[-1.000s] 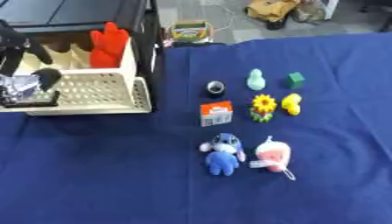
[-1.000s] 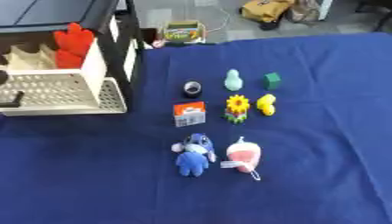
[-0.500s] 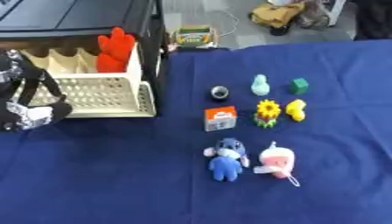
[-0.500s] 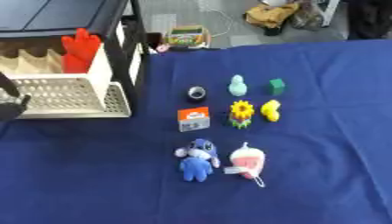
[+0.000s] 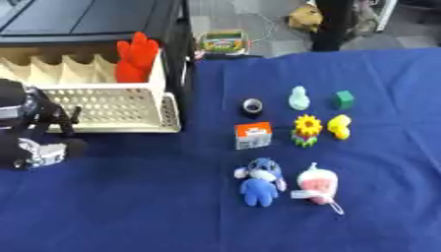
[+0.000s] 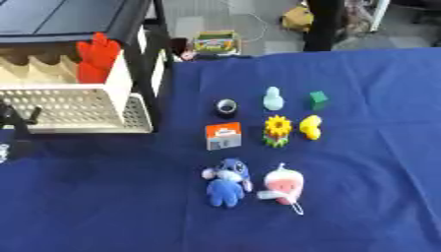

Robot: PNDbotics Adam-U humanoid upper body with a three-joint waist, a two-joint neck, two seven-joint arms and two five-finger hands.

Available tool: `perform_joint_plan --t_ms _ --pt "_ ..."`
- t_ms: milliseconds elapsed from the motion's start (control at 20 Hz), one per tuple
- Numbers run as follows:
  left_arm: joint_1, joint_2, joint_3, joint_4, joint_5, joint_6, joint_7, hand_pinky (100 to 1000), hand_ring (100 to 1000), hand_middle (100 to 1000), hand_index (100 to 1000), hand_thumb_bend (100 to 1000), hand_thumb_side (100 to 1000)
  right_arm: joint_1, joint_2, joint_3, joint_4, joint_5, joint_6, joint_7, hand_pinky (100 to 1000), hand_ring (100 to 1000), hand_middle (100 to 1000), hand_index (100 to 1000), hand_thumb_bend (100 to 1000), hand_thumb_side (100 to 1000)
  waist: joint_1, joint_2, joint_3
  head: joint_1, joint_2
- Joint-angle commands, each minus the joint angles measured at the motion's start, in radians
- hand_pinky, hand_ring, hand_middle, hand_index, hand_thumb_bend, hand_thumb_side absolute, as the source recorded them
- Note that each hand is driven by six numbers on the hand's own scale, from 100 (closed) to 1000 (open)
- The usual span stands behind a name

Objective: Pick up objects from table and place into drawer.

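The left hand [image 5: 39, 133] sits at nine o'clock, in front of the cream drawer [image 5: 103, 103]; whether its fingers are curled cannot be made out. A red toy [image 5: 136, 58] stands in the drawer. On the blue cloth [image 5: 344, 197], toward three o'clock, lie a blue plush [image 5: 258, 179], pink plush [image 5: 316, 184], orange box [image 5: 253, 135], sunflower [image 5: 306, 129] and yellow duck [image 5: 340, 126]

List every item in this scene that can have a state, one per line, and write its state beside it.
drawer: pulled open, holds a red toy
left hand: low in front of the drawer, grip unclear
blue plush: lying flat on the table
pink plush: lying flat
sunflower toy: upright
tape roll: lying flat
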State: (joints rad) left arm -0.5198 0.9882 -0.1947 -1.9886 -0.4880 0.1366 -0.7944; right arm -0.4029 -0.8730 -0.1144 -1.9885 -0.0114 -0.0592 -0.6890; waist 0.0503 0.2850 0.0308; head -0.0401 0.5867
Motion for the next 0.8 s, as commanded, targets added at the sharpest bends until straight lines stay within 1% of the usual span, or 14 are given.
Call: perform_joint_plan --t_ms 50,300,350,400,450,500,550,650,800 --pt "0.011 0.046 0.014 -0.011 0.017 0.007 0.017 105 364 412 742 355 1000 -0.004 -0.018 -0.017 -0.011 0.006 0.003 -0.005 682 745 679 806 100 820 -0.005 -0.013 0.002 0.004 -0.013" --pt "0.067 0.036 0.018 -0.011 0.038 0.041 0.029 122 393 430 751 364 1000 -0.002 -0.012 -0.02 -0.011 0.007 0.004 -0.008 681 743 678 805 100 819 -0.009 -0.008 0.002 0.008 -0.019" --pt "0.078 0.034 0.017 -0.011 0.036 0.05 0.029 150 434 460 772 319 1000 -0.002 -0.011 -0.021 -0.011 0.007 0.004 -0.009 681 743 678 805 100 820 -0.01 -0.008 0.002 0.009 -0.021" --pt "0.086 0.032 0.016 -0.011 0.032 0.059 0.029 153 439 462 775 372 1000 -0.002 -0.01 -0.021 -0.011 0.007 0.003 -0.009 681 743 678 805 100 820 -0.01 -0.007 0.002 0.009 -0.022" --pt "0.095 0.031 0.016 -0.011 0.028 0.073 0.029 192 499 501 819 378 1000 -0.002 -0.009 -0.022 -0.011 0.008 0.003 -0.01 680 742 678 805 100 812 -0.011 -0.006 0.002 0.009 -0.024" --pt "0.103 0.03 0.015 -0.011 0.024 0.088 0.028 207 518 509 827 379 1000 -0.001 -0.009 -0.022 -0.011 0.009 0.003 -0.01 680 741 678 804 100 806 -0.012 -0.006 0.001 0.01 -0.025" --pt "0.108 0.029 0.014 -0.011 0.022 0.105 0.028 264 575 535 868 371 1000 -0.001 -0.008 -0.022 -0.011 0.01 0.004 -0.01 680 741 678 803 100 799 -0.013 -0.005 0.0 0.011 -0.027" --pt "0.111 0.028 0.014 -0.011 0.023 0.139 0.029 307 603 551 914 360 1000 -0.001 -0.007 -0.022 -0.011 0.011 0.005 -0.009 680 741 678 803 100 803 -0.014 -0.004 -0.002 0.013 -0.029" --pt "0.103 0.027 0.014 -0.011 0.021 0.186 0.031 317 611 560 922 354 1000 0.0 -0.005 -0.022 -0.011 0.012 0.007 -0.008 679 740 677 803 100 800 -0.013 -0.003 -0.005 0.016 -0.032"
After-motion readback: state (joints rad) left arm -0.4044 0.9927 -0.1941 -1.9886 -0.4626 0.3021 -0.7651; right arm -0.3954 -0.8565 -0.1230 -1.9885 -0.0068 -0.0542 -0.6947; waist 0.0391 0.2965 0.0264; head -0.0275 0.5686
